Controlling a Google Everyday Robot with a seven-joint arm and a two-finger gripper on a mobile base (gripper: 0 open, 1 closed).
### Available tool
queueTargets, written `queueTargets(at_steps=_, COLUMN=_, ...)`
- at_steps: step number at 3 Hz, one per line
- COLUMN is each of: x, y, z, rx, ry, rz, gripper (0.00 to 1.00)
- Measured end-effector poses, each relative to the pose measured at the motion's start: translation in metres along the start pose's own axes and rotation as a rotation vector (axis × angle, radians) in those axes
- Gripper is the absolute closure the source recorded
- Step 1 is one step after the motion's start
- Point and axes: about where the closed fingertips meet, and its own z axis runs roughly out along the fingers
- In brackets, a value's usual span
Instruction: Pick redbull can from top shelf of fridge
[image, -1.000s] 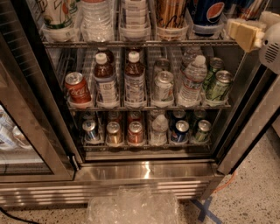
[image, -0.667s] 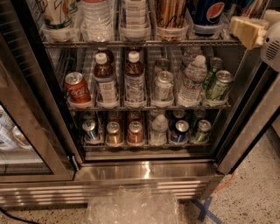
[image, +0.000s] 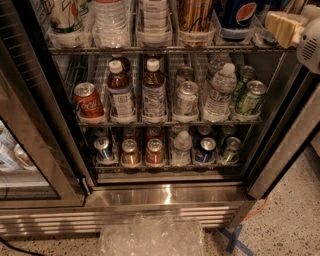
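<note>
The fridge stands open, its glass door swung out to the left. The end effector, cream-coloured, sits at the upper right of the view, at the right end of the top shelf and just beside the Pepsi can. It is part open, and it holds nothing that can be seen.

Along the top shelf, from left to right, stand a white printed can, a water bottle, a clear bottle, a tan-and-black can and the Pepsi can, each in its own clear lane tray. The redbull can cannot be made out with certainty. Only a bluish strip shows at the top edge, behind the end effector in the rightmost lane.

On the middle rack, a red cola can stands at the left and two green cans at the right. Crumpled clear plastic lies on the floor in front of the fridge.
</note>
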Motion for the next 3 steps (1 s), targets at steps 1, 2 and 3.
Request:
queueTargets(at_steps=1, x=0.008, y=-0.002, z=0.014, rx=-0.003, ry=0.007, rz=0.010, gripper=0.40)
queueTargets(at_steps=2, x=0.017, y=-0.005, z=0.029, rx=0.003, ry=0.019, rz=0.015, gripper=0.40)
queueTargets(at_steps=3, x=0.019, y=-0.006, z=0.040, rx=0.006, ry=0.020, rz=0.017, gripper=0.38)
